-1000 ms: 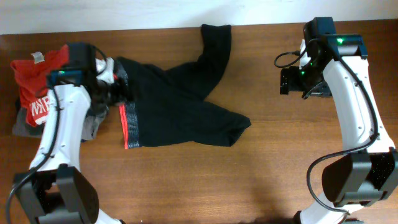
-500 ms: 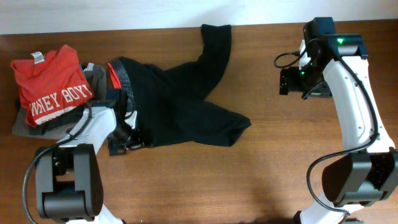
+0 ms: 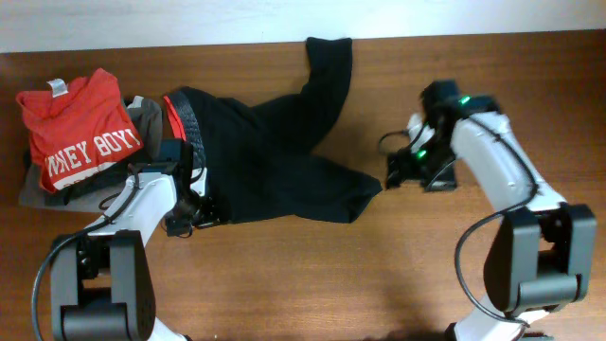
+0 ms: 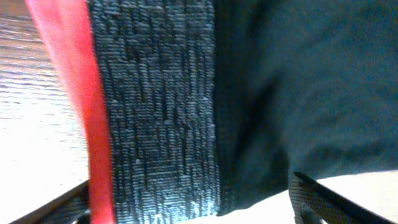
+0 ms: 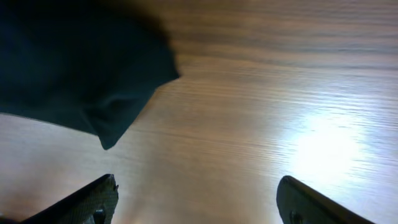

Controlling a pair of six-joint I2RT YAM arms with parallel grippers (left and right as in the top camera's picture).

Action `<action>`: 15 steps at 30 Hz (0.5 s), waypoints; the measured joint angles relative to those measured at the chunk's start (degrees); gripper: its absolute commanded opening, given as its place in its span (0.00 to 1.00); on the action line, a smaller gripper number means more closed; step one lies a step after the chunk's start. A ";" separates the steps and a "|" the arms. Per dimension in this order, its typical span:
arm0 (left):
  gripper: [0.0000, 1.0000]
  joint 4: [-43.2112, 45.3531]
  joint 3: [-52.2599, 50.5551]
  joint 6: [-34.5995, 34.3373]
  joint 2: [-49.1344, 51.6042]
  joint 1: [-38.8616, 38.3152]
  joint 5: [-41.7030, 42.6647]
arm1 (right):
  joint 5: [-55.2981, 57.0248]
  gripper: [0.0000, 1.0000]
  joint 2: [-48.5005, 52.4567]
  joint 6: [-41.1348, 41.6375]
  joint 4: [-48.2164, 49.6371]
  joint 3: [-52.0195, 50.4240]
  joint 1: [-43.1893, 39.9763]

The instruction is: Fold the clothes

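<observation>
Black trousers (image 3: 275, 161) lie rumpled on the tabletop (image 3: 379, 275), centre-left in the overhead frame: one leg reaches the top edge, the other ends right of centre. A grey band (image 4: 155, 112) edged red runs down their frame-left side. The left pincer (image 3: 194, 213) is spread over its lower end; the right pincer (image 3: 391, 172), also spread, is just beside the leg end.

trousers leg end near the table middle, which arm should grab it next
Right: the right gripper hovers open beside the leg end of the trousers; the left gripper is over the waistband at the other end.
</observation>
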 measured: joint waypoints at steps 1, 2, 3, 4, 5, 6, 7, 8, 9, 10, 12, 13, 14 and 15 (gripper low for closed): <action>0.63 0.44 -0.11 0.09 0.00 0.07 -0.31 | -0.44 0.86 0.00 -0.04 2.10 -2.16 1.29; 0.62 0.59 -0.17 0.22 0.04 0.20 -0.61 | -0.63 0.86 0.00 -0.09 3.37 -3.34 2.03; 0.62 0.87 -0.28 0.26 0.04 0.37 -0.70 | -0.85 0.86 0.00 -0.11 5.20 -4.74 2.95; 0.60 1.03 -0.33 0.31 0.07 0.44 -0.81 | -0.92 0.86 0.00 -0.04 6.95 -5.99 3.91; 0.57 1.05 -0.33 0.26 0.07 0.44 -0.87 | -1.05 0.86 0.00 -0.04 8.28 -6.97 4.72; 0.51 1.18 -0.35 0.26 0.07 0.44 -0.90 | -1.09 0.86 0.00 -0.04 9.27 -7.78 5.44; 0.49 1.29 -0.37 0.31 0.07 0.44 -0.90 | -1.16 0.86 0.00 -0.02 10.03 -8.33 6.01; 0.48 1.46 -0.42 0.52 0.07 0.44 -0.87 | -1.27 0.86 0.00 -0.02 10.69 -8.81 6.49; 0.48 1.53 -0.44 0.46 0.11 0.44 -0.87 | -1.27 0.86 0.00 -0.02 11.23 -9.20 6.84; 0.45 1.55 -0.44 0.46 0.11 0.44 -0.85 | -1.29 0.86 0.00 -0.04 11.69 -9.51 7.04; 0.40 1.68 -0.44 0.35 0.17 0.44 -0.79 | -1.29 0.86 0.00 -0.02 12.13 -9.92 7.15; 0.39 1.73 -0.44 0.48 0.22 0.44 -0.79 | -1.29 0.86 0.00 -0.04 12.20 -9.99 7.15; 0.37 1.75 -0.44 0.52 0.22 0.44 -0.79 | -1.29 0.86 0.00 -0.04 12.20 -9.99 7.15; 0.33 1.77 -0.44 0.50 0.22 0.44 -0.79 | -1.33 0.86 0.00 -0.02 12.22 -9.99 7.15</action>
